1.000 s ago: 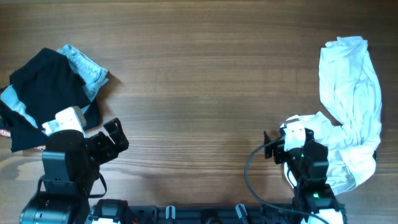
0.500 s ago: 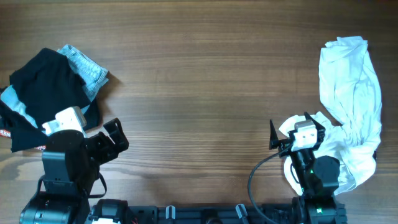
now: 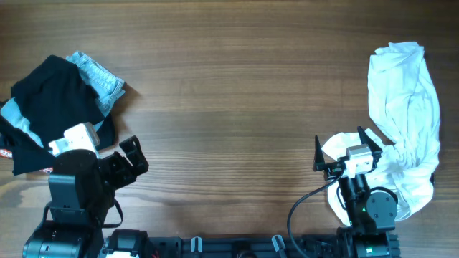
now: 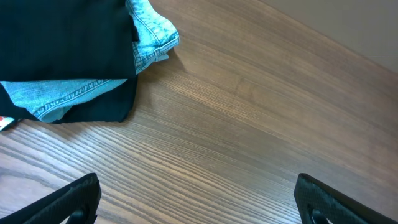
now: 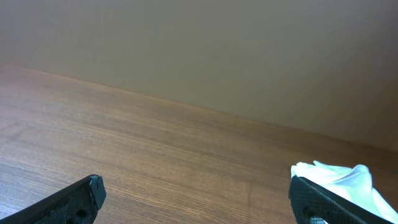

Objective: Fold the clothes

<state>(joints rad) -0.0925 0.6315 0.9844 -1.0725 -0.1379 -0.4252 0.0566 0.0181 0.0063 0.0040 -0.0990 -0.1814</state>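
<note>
A crumpled white garment (image 3: 405, 115) lies at the right side of the table; its tip shows in the right wrist view (image 5: 345, 180). A black garment (image 3: 50, 107) lies folded at the far left on light blue denim (image 3: 100, 79), also in the left wrist view (image 4: 62, 43). My left gripper (image 3: 133, 163) is open and empty, just right of the black pile (image 4: 198, 205). My right gripper (image 3: 343, 149) is open and empty, raised at the white garment's lower left edge (image 5: 198, 198).
The wooden table (image 3: 229, 93) runs between the two piles. A plain wall (image 5: 199, 50) stands behind the far edge in the right wrist view. A black cable (image 3: 305, 208) loops beside the right arm's base.
My right arm has risen and tilted upward, its gripper shifting right over the white garment's edge. The left arm and both clothing piles have not moved.
</note>
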